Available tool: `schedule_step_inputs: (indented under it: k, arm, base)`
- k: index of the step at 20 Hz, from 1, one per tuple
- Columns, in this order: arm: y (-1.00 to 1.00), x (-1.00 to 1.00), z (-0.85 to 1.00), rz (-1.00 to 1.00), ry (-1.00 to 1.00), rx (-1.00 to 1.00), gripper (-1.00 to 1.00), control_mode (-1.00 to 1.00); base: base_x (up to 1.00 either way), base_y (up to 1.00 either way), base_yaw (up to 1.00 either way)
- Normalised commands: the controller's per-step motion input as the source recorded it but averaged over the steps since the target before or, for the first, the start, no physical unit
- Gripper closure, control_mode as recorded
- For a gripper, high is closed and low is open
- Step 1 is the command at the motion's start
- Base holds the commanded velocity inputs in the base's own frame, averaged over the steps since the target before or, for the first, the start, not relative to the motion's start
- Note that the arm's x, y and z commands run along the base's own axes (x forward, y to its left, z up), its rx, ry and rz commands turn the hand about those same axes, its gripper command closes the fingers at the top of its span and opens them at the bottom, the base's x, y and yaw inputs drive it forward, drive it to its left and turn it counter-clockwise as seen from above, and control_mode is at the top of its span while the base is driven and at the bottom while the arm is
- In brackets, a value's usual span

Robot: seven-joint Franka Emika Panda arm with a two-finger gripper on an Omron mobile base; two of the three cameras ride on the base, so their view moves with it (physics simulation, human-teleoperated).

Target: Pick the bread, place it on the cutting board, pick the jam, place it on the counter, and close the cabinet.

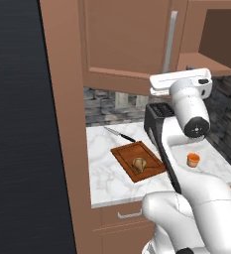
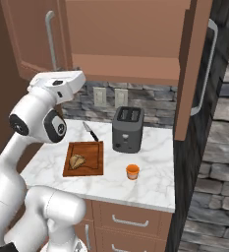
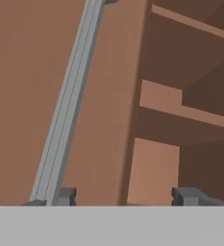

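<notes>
Bread (image 2: 77, 160) rests on the cutting board (image 2: 94, 162); jam (image 2: 132, 171) and toaster (image 2: 127, 129) share the marble counter (image 2: 155, 187). The tool (image 3: 118, 197), fingers spread and released, faces the cabinet (image 2: 194, 64), one door ajar.

You are looking at the white marble counter (image 2: 150, 177) with the reddish-brown wooden cutting board (image 2: 91, 165) lying on it and the small tan bread lump (image 2: 77, 161) sitting on the board. At the board's 3 o'clock, the small orange jam jar (image 2: 132, 171) is standing on the marble. The dark boxy toaster (image 2: 127, 129) is standing at the jam's 12 o'clock, the black-handled knife (image 2: 90, 131) lying at the board's 12 o'clock, and the brown wooden wall cabinet (image 2: 130, 34) is hanging above.
</notes>
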Motion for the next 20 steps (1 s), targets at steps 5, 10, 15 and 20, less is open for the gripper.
schedule_step_inputs:
  k: [5, 10, 15, 20]
  arm:
    - [-0.16, 0.54, 0.00, -0.02, 0.00, 0.00, -1.00, -1.00]
    - [-0.14, 0.53, 0.00, -0.02, 0.00, 0.00, -1.00, -1.00]
    - [-0.14, 0.44, 0.00, -0.01, 0.00, 0.00, -1.00, -1.00]
    - [-0.15, 0.38, 0.00, 0.00, 0.00, 0.00, -1.00, -1.00]
  base:
    - [0.00, 0.00, 0.00]
    - [0.00, 0.00, 0.00]
    - [0.00, 0.00, 0.00]
    - [0.00, 0.00, 0.00]
